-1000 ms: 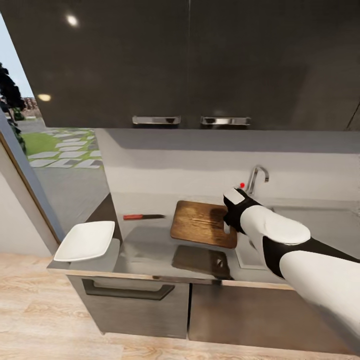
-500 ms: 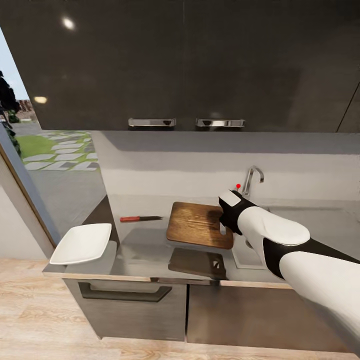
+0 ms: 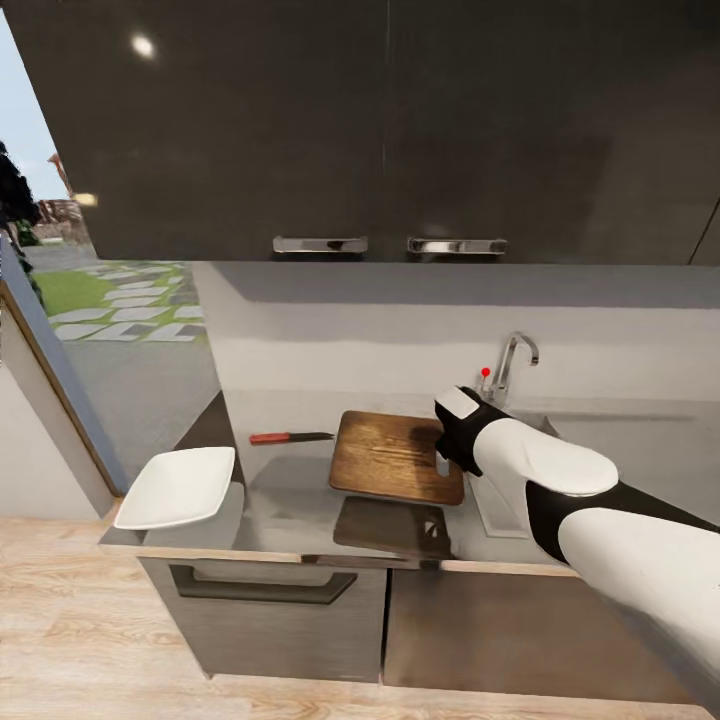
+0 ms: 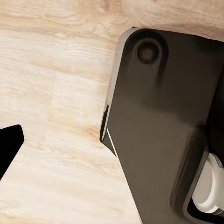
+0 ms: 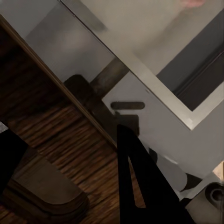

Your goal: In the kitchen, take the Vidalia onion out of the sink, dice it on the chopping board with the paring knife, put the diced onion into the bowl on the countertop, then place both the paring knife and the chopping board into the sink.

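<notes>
Chopping board is up above mid-bench, and the right fingers are holding it at its 3 o'clock edge, the side nearest the sink. My guess is they've got that edge because it's the shortest carry over to the basin. In the right wrist view one dark finger is lying over the board with the other off to the side, so they're looking spread, but they're holding the board up.

Paring knife is lying flat at the board's 9 o'clock, red handle pointing away from it and well apart from the arm. White bowl is parked at roughly 8 o'clock, on the bench corner.

Board itself is looking dark brown, heavy wood grain, rounded corners, thin, and throwing a reflection on the glossy grey bench.

Left wrist view is looking down at pale wooden floor; fingers' state there, cannot tell.
</notes>
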